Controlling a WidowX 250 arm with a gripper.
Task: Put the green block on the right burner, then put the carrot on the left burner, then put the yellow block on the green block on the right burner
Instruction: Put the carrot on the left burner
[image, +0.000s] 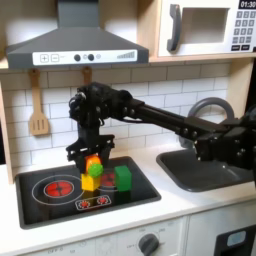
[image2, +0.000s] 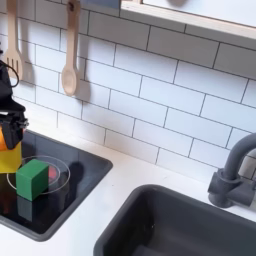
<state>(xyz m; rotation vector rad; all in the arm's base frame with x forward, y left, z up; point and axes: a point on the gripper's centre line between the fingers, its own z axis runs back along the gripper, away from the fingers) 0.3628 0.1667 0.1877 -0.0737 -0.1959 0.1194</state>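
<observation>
We see the gripper (image: 93, 160) closed around the carrot (image: 93, 164) above the hob (image: 40, 205); the green block (image: 122, 177) sits at its four o'clock.

1. White tile wall (image: 150, 85) with grey grout, seen in both exterior views.
2. Wooden spatula (image: 38, 108) hangs on the tiles; wooden spoon (image2: 68, 60) too.
3. Grey range hood (image: 78, 40), microwave (image: 212, 27) to its right.
4. Dark sink (image2: 180, 225), grey faucet (image2: 232, 172).
5. White surface (image2: 120, 165).
</observation>
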